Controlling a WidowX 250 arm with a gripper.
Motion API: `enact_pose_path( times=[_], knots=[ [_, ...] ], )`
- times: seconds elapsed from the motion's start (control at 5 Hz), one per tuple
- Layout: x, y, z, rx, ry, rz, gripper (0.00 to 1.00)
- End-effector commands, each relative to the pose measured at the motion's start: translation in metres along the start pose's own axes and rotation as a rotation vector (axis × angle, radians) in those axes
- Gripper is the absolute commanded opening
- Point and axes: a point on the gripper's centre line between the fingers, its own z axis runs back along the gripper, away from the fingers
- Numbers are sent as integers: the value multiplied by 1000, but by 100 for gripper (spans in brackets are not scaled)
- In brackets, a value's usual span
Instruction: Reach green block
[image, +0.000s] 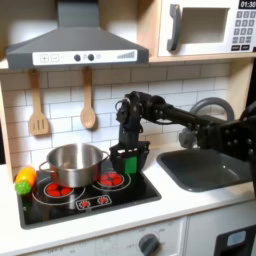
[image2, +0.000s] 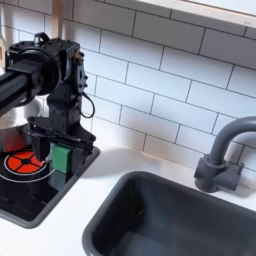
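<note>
The green block (image: 128, 164) (image2: 62, 158) is small, bright green and stands upright on the back right corner of the toy stove top (image: 92, 199), right of the steel pot (image: 73, 164). My black gripper (image: 129, 158) (image2: 60, 160) points down over it and is open. One finger stands on each side of the block, with gaps visible in the second exterior view. The fingertips reach almost to the stove surface.
A green and orange-yellow toy vegetable (image: 24, 180) lies at the stove's left edge in the first exterior view. A grey sink (image: 205, 166) (image2: 170, 215) with a faucet (image2: 222, 150) sits to the right of the stove. A wooden spatula (image: 38, 106) and spoon (image: 88, 104) hang on the tiled wall.
</note>
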Motion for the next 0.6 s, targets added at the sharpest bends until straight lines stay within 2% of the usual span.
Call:
enact_pose_path(
  times=[0.0,0.2,0.4],
  knots=[
    [2,-4,-8,-14,18,-5,100],
    [7,-5,-5,-42,-8,-16,100],
    [6,-6,-4,-34,-7,-14,100]
  ],
)
